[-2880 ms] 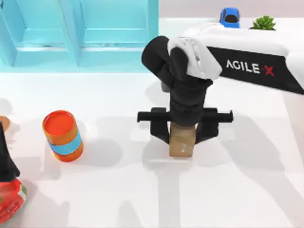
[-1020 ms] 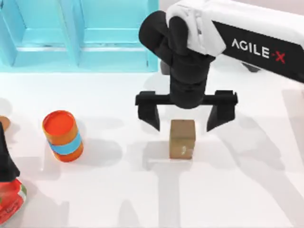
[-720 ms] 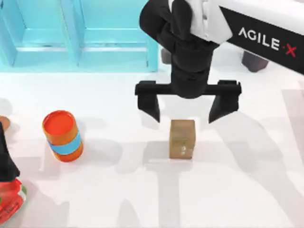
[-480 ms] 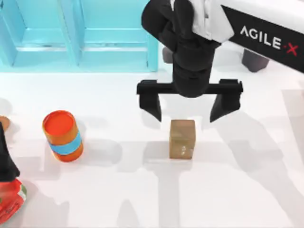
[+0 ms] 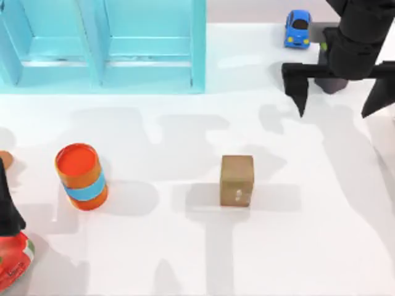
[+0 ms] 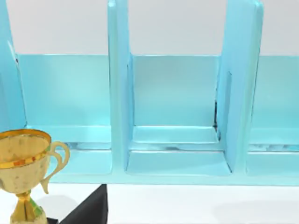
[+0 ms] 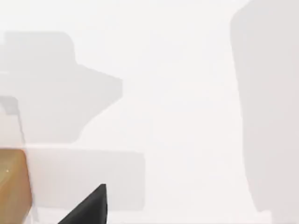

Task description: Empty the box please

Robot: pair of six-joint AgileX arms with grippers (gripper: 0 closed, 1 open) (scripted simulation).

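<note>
Now the right gripper (image 5: 341, 92) hangs at the far right of the table with its fingers spread wide and nothing between them, where half a second ago it stood open directly over the brown block (image 5: 237, 179), and nearly three seconds ago it was clamped around it. So the block has been let go and the arm has pulled well clear; the block sits upright and alone on the white table (image 5: 185, 259) near the middle, well apart from the gripper. The blue box (image 5: 105, 46) runs along the back left, and the compartments I can see into look bare (the left wrist view shows the same). I'd judge this item finished and the emptying close to done, if not complete. An orange can (image 5: 81, 176) stands at the left, a toy car (image 5: 297, 28) at the back right. The left arm (image 5: 7, 209) is parked at the left edge, a gold trophy (image 6: 23, 172) near it; I cannot tell its fingers' state
</note>
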